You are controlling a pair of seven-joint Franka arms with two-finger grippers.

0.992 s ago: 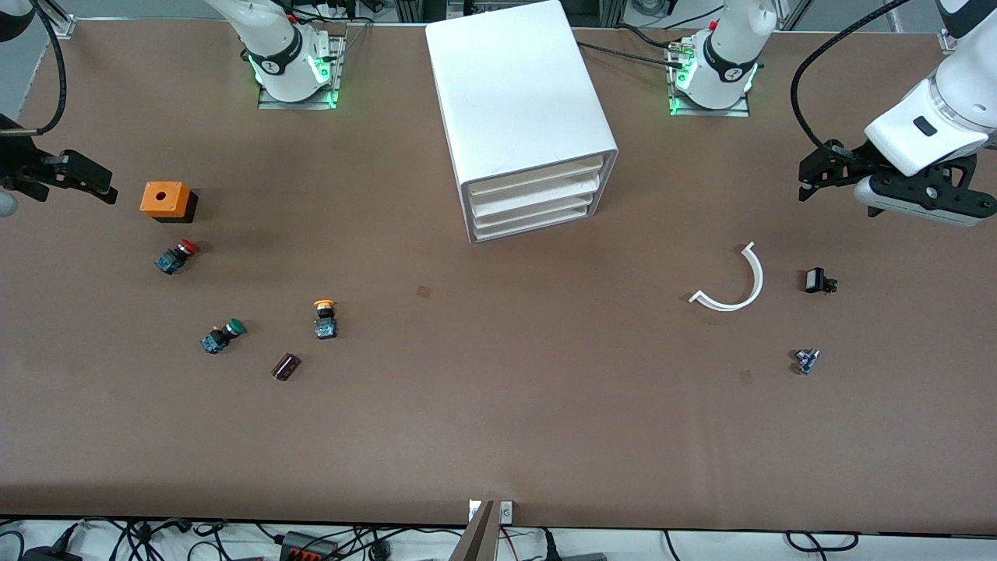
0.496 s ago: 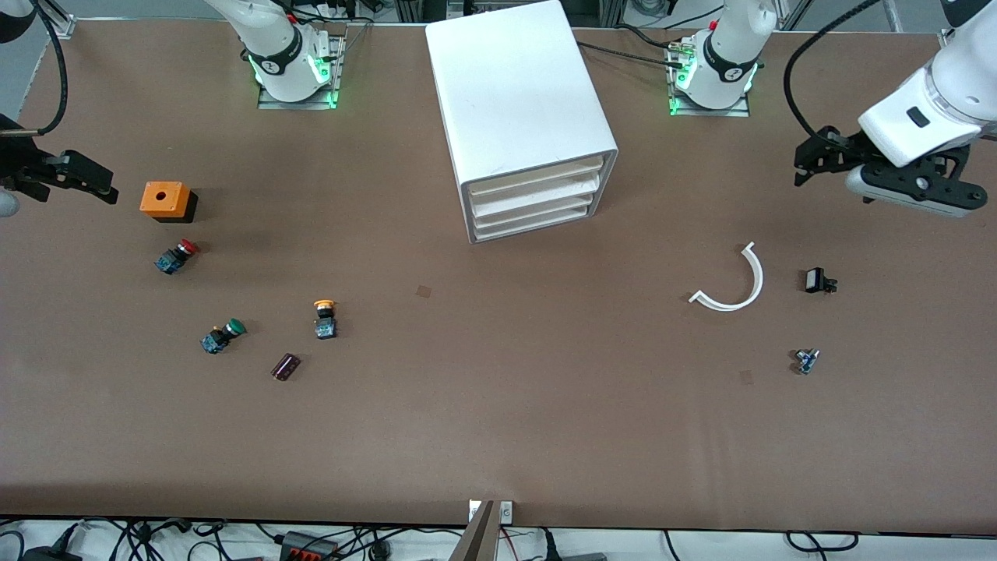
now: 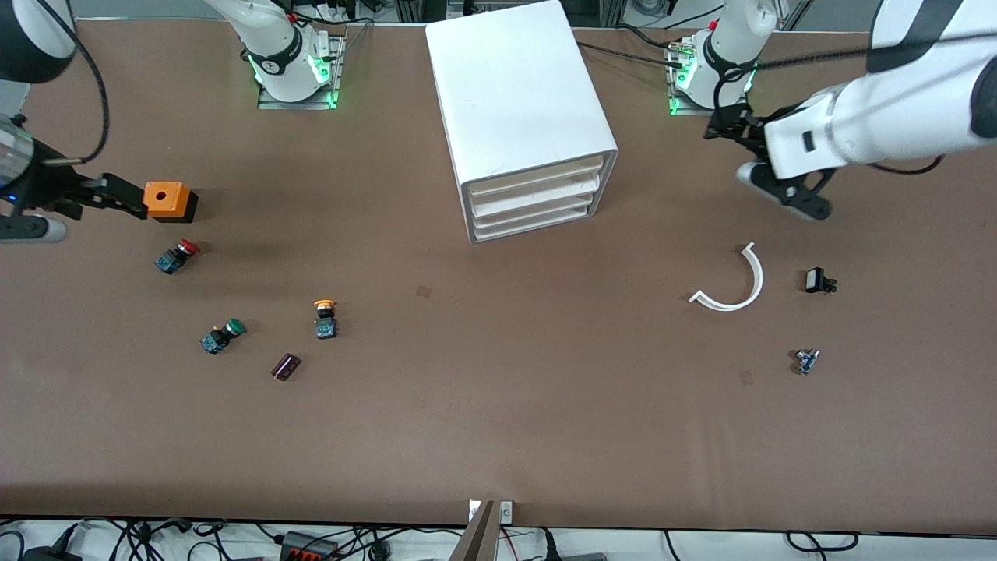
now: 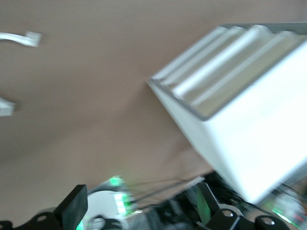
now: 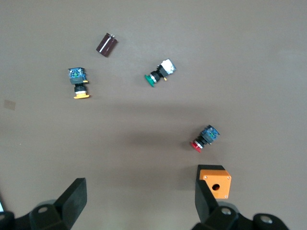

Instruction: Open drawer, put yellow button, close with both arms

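Observation:
The white cabinet (image 3: pixel 518 93) stands at the table's middle, near the robots' bases; its uppermost drawer (image 3: pixel 537 176) is shut, like the three below. The cabinet also shows in the left wrist view (image 4: pixel 254 129). The yellow button (image 3: pixel 324 317) lies on its side on the table toward the right arm's end; it also shows in the right wrist view (image 5: pixel 78 84). My right gripper (image 3: pixel 118 195) is open and empty, up in the air beside an orange box (image 3: pixel 165 199). My left gripper (image 3: pixel 726 127) is open and empty, in the air near the left arm's base.
A red-capped button (image 3: pixel 176 255), a green-capped button (image 3: pixel 222 336) and a dark cylinder (image 3: pixel 285 366) lie near the yellow one. A white curved strip (image 3: pixel 736 282), a small black part (image 3: pixel 818 280) and a small blue part (image 3: pixel 806 360) lie toward the left arm's end.
The left arm has swung in from the table's end toward its base and the cabinet. The right gripper has moved a little toward the orange box. Nothing on the table moved.

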